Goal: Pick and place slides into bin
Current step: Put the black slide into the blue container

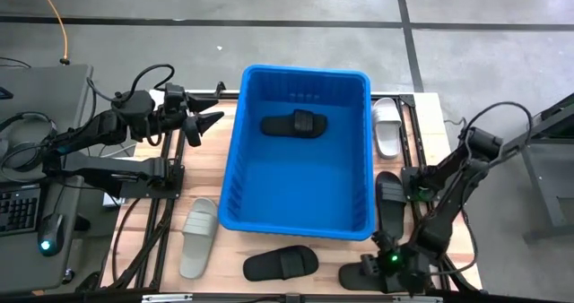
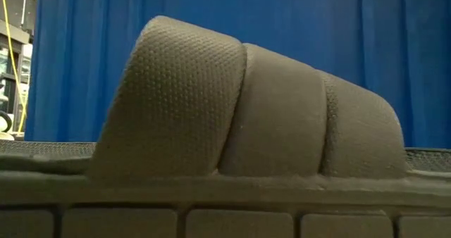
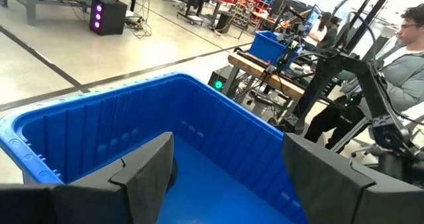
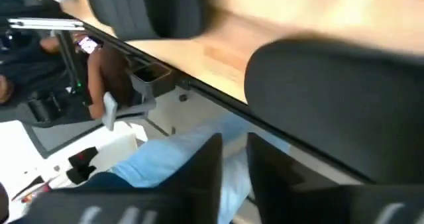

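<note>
One black slide (image 1: 294,124) lies in the blue bin (image 1: 235,173). Left tool (image 1: 203,124) hangs wide beside the rim; right tool (image 1: 387,269), fingers narrow, drops toward the black slide (image 1: 390,203) on the surface, next to grasp.

The bin (image 1: 296,142) sits just in front of the left hand (image 1: 204,124), one slide (image 1: 294,124) in it. Another slide (image 1: 364,272) lies beside the right hand (image 1: 395,265) on the table (image 1: 208,173).

Wooden table (image 1: 206,191) has the big blue bin (image 1: 238,173) in the middle, white slides (image 1: 387,126) and (image 1: 198,236) either side, black slides (image 1: 281,263) and (image 1: 390,200) near the front.
</note>
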Controlling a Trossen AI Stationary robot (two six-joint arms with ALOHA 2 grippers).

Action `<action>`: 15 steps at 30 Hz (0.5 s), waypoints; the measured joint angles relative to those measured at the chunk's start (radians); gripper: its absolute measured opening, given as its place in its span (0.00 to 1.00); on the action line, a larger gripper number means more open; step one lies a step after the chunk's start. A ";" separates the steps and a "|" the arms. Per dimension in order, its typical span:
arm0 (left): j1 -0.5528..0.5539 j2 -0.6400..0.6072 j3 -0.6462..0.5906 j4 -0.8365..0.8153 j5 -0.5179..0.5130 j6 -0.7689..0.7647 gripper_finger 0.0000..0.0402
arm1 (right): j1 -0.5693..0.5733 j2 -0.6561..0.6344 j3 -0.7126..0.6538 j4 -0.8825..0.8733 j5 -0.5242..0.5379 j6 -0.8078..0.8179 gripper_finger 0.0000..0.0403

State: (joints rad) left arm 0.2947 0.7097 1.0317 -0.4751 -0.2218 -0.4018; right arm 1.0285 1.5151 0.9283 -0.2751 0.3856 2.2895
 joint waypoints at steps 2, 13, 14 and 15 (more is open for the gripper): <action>0.000 0.000 0.000 0.001 0.000 -0.001 0.67 | -0.020 0.026 0.000 0.027 -0.085 0.028 0.25; 0.000 0.002 0.000 0.000 -0.007 -0.033 0.67 | -0.081 0.051 0.015 0.165 -0.281 -0.067 0.37; 0.000 0.003 0.000 0.000 -0.007 -0.037 0.68 | -0.087 0.051 0.017 0.188 -0.273 -0.081 0.37; 0.000 0.003 0.000 0.000 -0.007 -0.041 0.68 | -0.094 0.051 0.017 0.200 -0.260 -0.091 0.36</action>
State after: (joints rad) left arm 0.2947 0.7124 1.0317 -0.4751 -0.2287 -0.4426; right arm 0.9345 1.5658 0.9450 -0.0753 0.1256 2.1987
